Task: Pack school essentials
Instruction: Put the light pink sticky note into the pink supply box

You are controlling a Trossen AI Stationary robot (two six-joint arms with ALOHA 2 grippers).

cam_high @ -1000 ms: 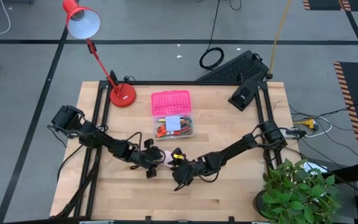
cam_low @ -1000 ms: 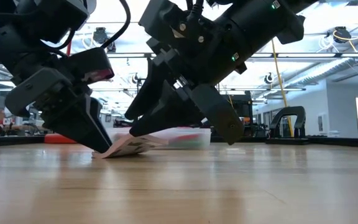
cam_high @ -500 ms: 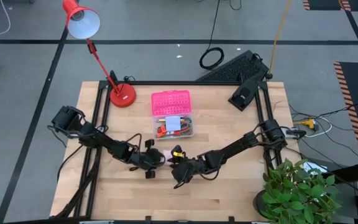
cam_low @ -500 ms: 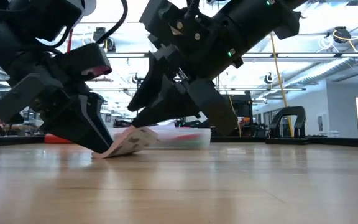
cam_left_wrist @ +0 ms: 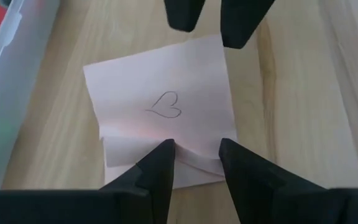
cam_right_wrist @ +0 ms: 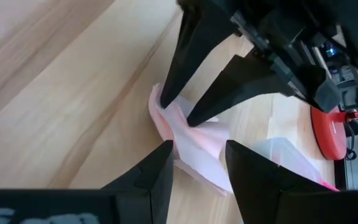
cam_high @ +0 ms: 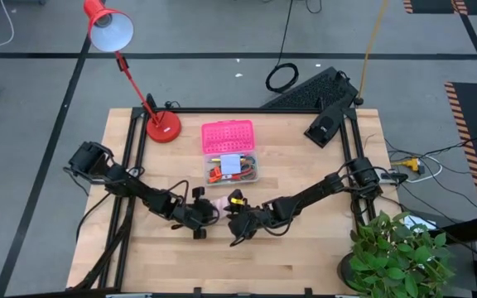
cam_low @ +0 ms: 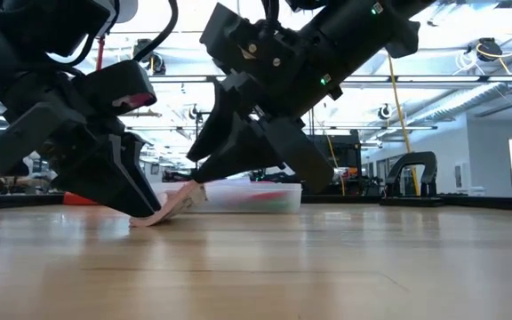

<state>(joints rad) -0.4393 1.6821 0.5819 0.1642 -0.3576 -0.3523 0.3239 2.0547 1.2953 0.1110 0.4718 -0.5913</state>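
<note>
The left pincer (cam_left_wrist: 194, 163) is down on the table (cam_high: 305, 257), its tips a little apart and pressing one edge of the pink note (cam_left_wrist: 160, 112). The right pincer (cam_right_wrist: 197, 163) has its tips partly open around the other edge and lifts it, so the note leans up off the wood. The note has a small heart drawn on it. It lies near the front middle of the table, between both arms.

The note is not packed yet. I think it must go into the clear box (cam_high: 230, 168) just behind. Some things are already inside the box. Its pink lid (cam_high: 228, 136) stands open.

A red lamp (cam_high: 131, 70) stands well apart at the back. Nothing blocks the way to the box.
</note>
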